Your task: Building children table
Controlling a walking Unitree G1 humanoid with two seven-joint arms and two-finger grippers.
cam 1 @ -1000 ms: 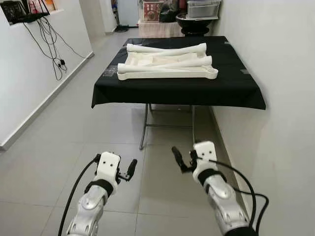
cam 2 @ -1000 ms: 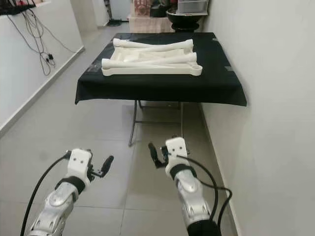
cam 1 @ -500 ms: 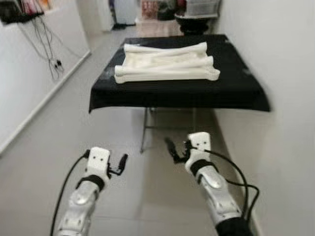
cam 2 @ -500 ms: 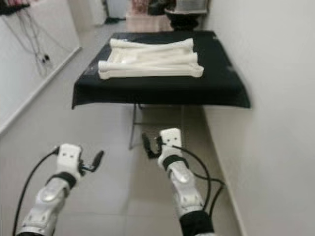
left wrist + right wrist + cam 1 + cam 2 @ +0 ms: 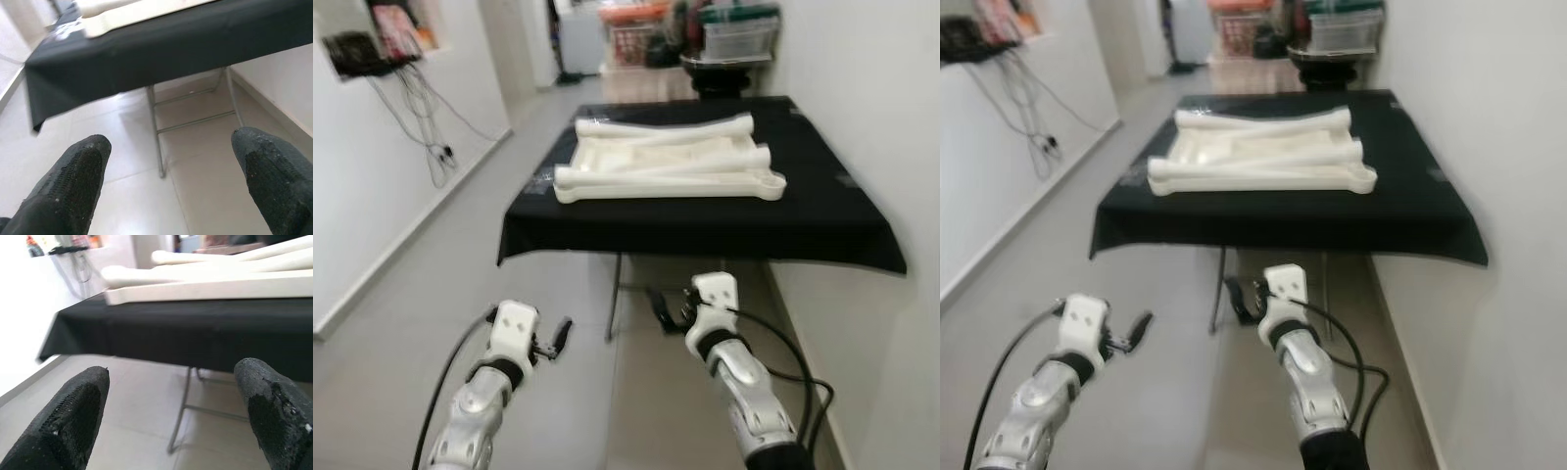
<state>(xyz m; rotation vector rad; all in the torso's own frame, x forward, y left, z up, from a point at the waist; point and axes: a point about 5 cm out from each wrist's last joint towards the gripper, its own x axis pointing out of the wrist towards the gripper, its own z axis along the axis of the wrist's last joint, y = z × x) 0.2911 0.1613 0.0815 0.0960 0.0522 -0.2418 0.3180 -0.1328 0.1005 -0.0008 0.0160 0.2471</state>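
Blur softens the cream table parts (image 5: 668, 168) lying far ahead on the black-clothed table (image 5: 822, 220), long axis left to right, while left gripper (image 5: 168, 171) and right gripper (image 5: 171, 404) gape wide, empty.

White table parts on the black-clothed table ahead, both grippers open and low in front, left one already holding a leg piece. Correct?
Not quite: the left gripper holds nothing; the left wrist view shows open fingers over bare floor. White table parts lie on the black-clothed table; right gripper open too.
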